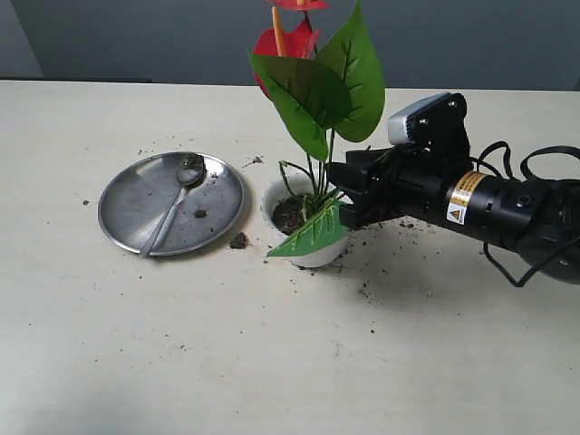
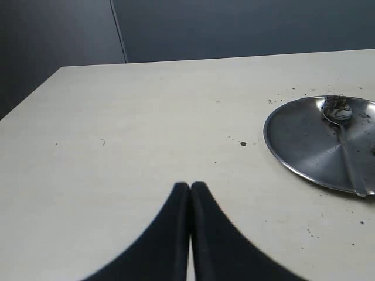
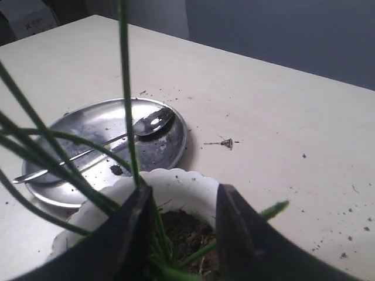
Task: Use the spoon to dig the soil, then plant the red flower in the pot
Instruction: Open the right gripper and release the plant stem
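Looking from outside, I see the red flower (image 1: 308, 82) standing in the pot (image 1: 304, 231), my right gripper (image 1: 349, 192) at its thin stems; top-heavy, I judge. My left gripper (image 2: 190, 202) is pressed together, empty. My right wrist shows jaws parted around the stems (image 3: 126, 88); I'd hold low.

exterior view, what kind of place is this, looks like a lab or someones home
Probably a lab or test bench, not a home: a bare pale table against a plain grey wall, a robot arm's right gripper at a white pot, and a steel plate as a staged prop.
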{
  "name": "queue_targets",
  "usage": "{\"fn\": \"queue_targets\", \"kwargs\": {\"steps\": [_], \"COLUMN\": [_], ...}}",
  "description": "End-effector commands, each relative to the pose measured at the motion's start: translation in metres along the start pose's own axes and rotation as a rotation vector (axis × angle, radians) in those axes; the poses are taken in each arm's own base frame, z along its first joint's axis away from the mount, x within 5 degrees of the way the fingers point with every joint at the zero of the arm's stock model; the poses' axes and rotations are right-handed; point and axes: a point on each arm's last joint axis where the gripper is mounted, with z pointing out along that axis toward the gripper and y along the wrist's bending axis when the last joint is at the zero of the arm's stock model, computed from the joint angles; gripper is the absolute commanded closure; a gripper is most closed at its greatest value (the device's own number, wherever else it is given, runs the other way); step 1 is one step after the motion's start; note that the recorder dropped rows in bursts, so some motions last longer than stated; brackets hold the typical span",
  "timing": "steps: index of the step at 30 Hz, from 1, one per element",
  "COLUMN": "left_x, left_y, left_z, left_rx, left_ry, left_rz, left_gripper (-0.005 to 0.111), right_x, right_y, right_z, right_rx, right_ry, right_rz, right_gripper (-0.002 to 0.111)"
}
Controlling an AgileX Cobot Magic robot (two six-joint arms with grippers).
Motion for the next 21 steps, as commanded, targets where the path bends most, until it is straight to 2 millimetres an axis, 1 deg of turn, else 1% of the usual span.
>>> {"fn": "queue_targets", "kwargs": {"steps": [1, 4, 8, 17, 21], "left_x": [0.000, 0.000, 0.000, 0.000, 0.000], "left_y": [0.000, 0.000, 0.000, 0.000, 0.000], "left_z": [0.000, 0.000, 0.000, 0.000, 0.000], "left_rx": [0.001, 0.001, 0.001, 0.001, 0.001], "left_ry": [-0.008, -0.010, -0.010, -0.010, -0.010], "left_rz": [-0.003, -0.003, -0.003, -0.003, -0.003], "left_gripper": [0.106, 0.106, 0.106, 0.106, 0.106], "right_x": [-0.009, -0.017, -0.022, -0.042, -0.045], "right_y": [0.001, 0.000, -0.002, 0.002, 0.002], "right_z": [-0.006, -0.007, -0.008, -0.019, -0.022], "right_rx": [0.009, 0.020, 0.052, 0.061, 0.069], "right_ry": [-0.030, -0.047, -0.027, -0.094, -0.096], "right_rz": [-0.011, -0.020, -0.026, -0.047, -0.054], "right_gripper": [0.071, 0.071, 0.071, 0.071, 0.071]}}
